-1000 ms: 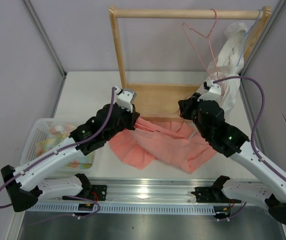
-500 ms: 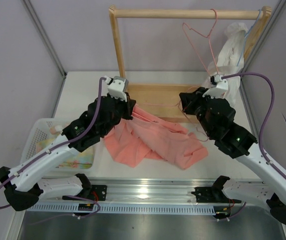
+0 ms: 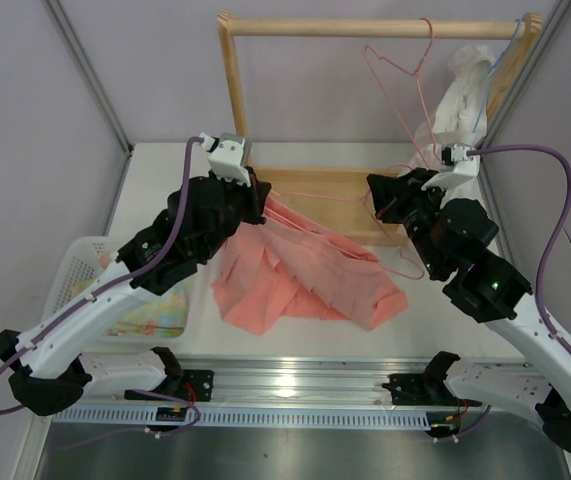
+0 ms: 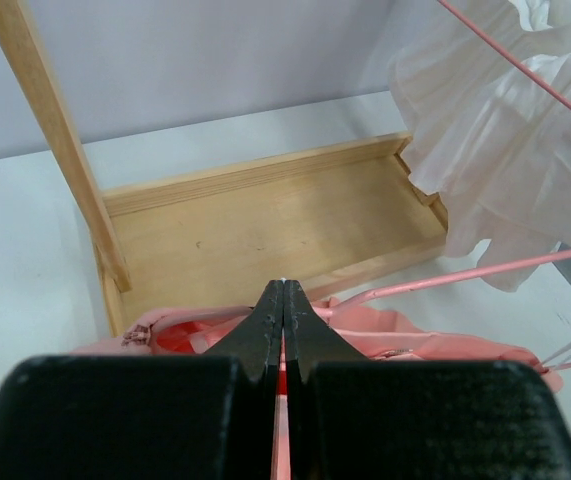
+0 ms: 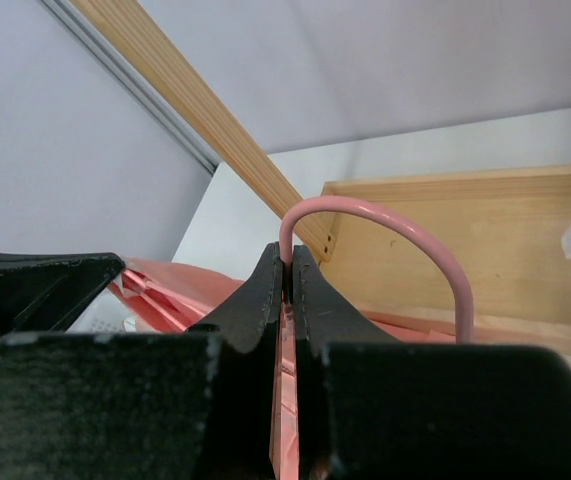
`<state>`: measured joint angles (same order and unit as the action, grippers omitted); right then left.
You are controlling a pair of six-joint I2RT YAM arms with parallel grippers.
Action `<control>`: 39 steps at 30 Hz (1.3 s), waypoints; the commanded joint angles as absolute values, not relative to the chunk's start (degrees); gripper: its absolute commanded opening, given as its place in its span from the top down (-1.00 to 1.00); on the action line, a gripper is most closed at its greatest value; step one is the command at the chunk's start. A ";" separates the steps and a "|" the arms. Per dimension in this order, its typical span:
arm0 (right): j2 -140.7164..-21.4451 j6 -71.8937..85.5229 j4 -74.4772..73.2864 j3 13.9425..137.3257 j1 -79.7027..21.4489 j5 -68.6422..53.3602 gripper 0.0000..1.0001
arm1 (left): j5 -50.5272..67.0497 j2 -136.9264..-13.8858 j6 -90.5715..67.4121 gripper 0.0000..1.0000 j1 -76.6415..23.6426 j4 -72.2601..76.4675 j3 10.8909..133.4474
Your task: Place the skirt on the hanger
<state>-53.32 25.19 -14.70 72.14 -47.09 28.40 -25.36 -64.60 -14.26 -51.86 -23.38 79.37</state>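
Left claw (image 4: 283,288) pinches the skirt (image 3: 295,285), right claw (image 5: 287,252) clamps the hanger (image 5: 345,205), before the wooden rack (image 3: 235,90) and white garment (image 3: 460,95).

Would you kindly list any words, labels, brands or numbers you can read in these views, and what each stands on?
No text can be read in any view.
The skirt, the hanger, the wooden rack and the basket show no print.
Any marking on the small circuit board on the rail is too small to read.
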 commanded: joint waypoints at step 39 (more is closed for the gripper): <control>-65.74 22.67 -12.65 92.98 -47.28 14.78 1.00 | 6.83 -67.94 12.12 -0.10 -51.68 -23.04 94.39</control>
<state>-65.52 21.93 -16.49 88.16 -47.18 18.72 -2.26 -68.71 5.74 -51.94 -23.24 91.88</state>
